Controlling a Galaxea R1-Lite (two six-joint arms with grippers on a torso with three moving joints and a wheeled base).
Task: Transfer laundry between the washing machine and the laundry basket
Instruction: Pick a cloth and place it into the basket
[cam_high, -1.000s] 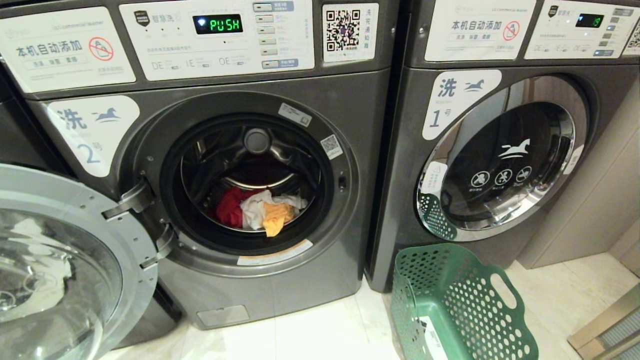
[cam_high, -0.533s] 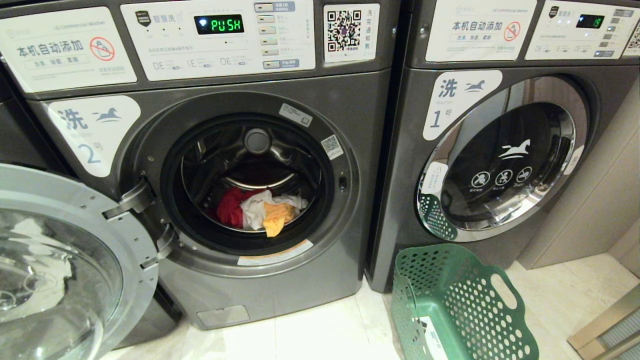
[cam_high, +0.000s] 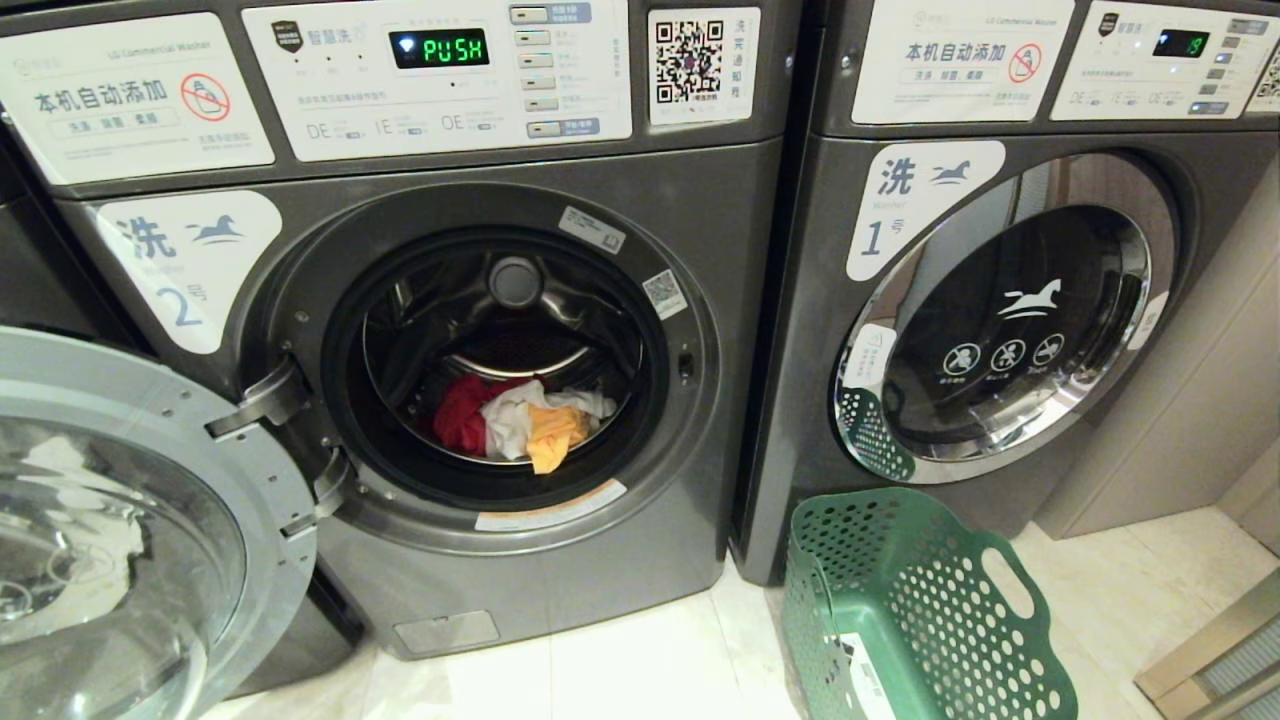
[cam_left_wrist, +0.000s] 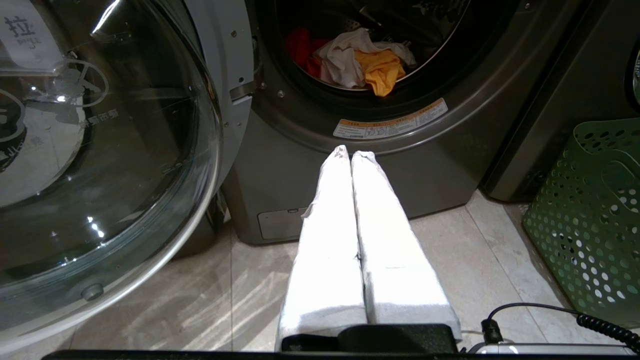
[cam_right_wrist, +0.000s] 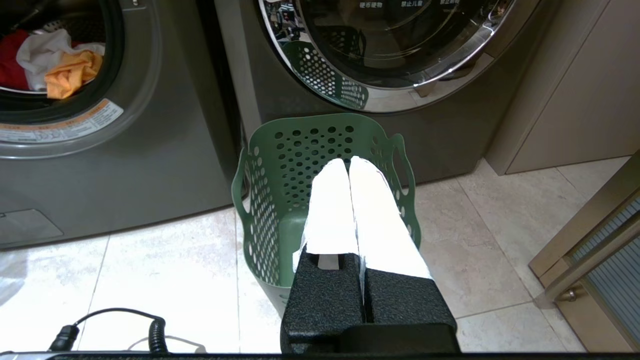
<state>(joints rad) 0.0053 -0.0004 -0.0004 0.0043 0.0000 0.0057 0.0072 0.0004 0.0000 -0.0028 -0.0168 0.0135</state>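
The washing machine (cam_high: 700, 200) marked 2 stands with its round glass door (cam_high: 120, 520) swung open to the left. Inside the drum lies the laundry (cam_high: 520, 420): a red piece, a white piece and a yellow-orange piece, also seen as laundry (cam_left_wrist: 357, 60) in the left wrist view. The green laundry basket (cam_high: 900, 600) sits empty on the floor, in front of the machine marked 1. My left gripper (cam_left_wrist: 350, 152) is shut and empty, low in front of the washer. Over the basket (cam_right_wrist: 280, 165) my right gripper (cam_right_wrist: 348, 160) hangs shut and empty. Neither arm shows in the head view.
A second machine (cam_high: 1000, 320), marked 1, stands to the right with its door closed. Beige cabinet panels (cam_high: 1200, 400) and a metal-framed unit (cam_high: 1220, 650) lie at the far right. The open door takes up the space at the lower left. Pale floor tiles (cam_high: 640, 670) lie before the washers.
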